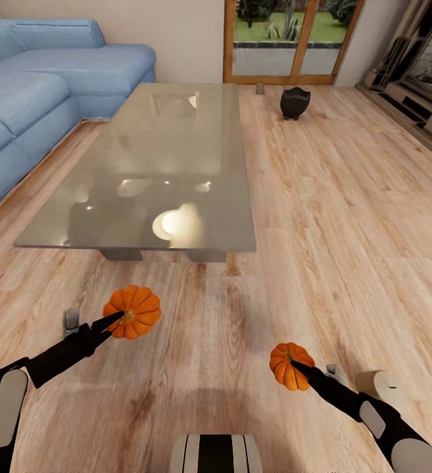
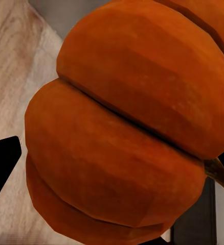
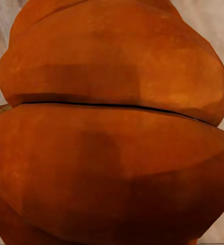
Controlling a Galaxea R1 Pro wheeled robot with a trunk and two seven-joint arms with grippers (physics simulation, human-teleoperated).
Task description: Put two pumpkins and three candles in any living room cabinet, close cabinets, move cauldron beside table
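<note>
You hold one pumpkin in each gripper. The left gripper (image 1: 114, 322) has its jaws clamped on the bigger pumpkin (image 1: 133, 311); the right gripper (image 1: 298, 366) has its jaws clamped on the smaller pumpkin (image 1: 290, 366). Both are carried low over the floor (image 1: 321, 217), on the near side of the table (image 1: 169, 164).

Handling, as judged: treat each pumpkin as rigid, light and smooth-skinned. The ribbed, rounded body gives the jaws little flat surface, so expect it to roll or slip if you swing the arms fast. In the wrist views each body sits close against the camera, but the hold is at the top, by the stem. Keep that hold and move slowly.

Other task things: the cauldron (image 1: 295, 102) stands on the floor beyond the table's far right corner, near it but apart. One candle (image 1: 380, 386) stands on the floor just beside the right arm; do not knock it. A small grey object (image 1: 72, 320) by the far door is probably a candle; you cannot tell for certain.

Room: plank floor, glossy reflective table top, blue sofa (image 1: 38, 85) at left, glass door (image 1: 288, 39) at the far wall.
</note>
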